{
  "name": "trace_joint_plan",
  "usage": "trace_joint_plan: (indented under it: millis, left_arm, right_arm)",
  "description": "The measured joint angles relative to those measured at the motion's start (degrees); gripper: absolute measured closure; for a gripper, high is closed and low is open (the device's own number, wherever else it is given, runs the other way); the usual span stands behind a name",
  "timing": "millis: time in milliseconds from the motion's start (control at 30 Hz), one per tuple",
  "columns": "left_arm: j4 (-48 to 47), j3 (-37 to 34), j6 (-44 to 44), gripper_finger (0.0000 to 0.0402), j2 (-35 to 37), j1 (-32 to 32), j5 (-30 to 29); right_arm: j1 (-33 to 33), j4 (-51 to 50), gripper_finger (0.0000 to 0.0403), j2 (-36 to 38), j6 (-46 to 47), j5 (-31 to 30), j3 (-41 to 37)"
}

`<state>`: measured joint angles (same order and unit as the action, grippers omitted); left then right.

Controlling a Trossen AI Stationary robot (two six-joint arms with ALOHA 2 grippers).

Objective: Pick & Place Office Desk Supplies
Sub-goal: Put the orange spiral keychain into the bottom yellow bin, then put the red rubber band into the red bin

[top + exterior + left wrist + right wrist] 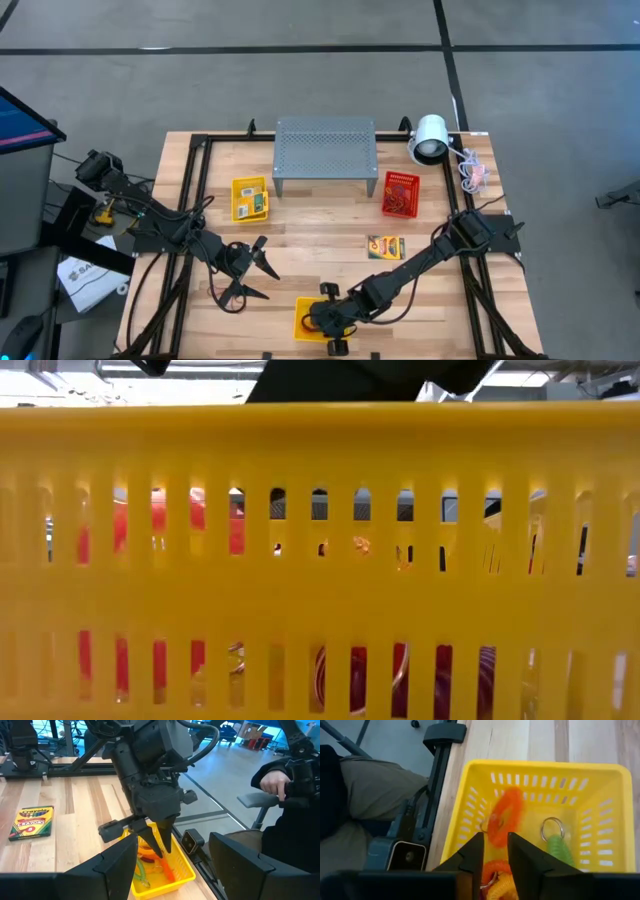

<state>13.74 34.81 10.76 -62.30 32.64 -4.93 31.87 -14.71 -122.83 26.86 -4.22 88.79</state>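
Note:
My right gripper [495, 840] points down into a yellow basket [303, 322] at the table's near edge, its fingers a narrow gap apart. An orange coiled loop [504, 815] is falling into the basket, its near end between the fingertips. A green coil with a metal ring [554, 844] rests on the basket floor beside it. A crayon box [386, 246] lies flat on the table. My left gripper [262, 280] hangs open over bare wood to the left, holding nothing. My right gripper is letting go of the orange coil from above, slanting down. The coil's near end [493, 836] shows between the two fingertips, but I cannot tell whether they touch it. The rest of the coil is in the air above the basket floor.
A second yellow basket [250, 198] holds a crayon box, and a red basket [400, 193] stands right of the grey perforated stand [325, 155]. A white lamp [430, 138] is at the far right. A person [285, 785] sits beyond the near edge.

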Motion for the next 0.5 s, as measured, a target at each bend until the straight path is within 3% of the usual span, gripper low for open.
trace_joint_plan:
  millis: [333,500]
  left_arm:
    - [0.0,0.0,0.0,0.016,0.0,0.0,0.0]
    - [0.0,0.0,0.0,0.016,0.0,0.0,0.0]
  right_arm:
    - [-1.2,0.2,0.022,0.0,0.1,1.3,0.0]
    - [-1.6,0.3,0.0187,0.0,-0.7,1.3,0.0]
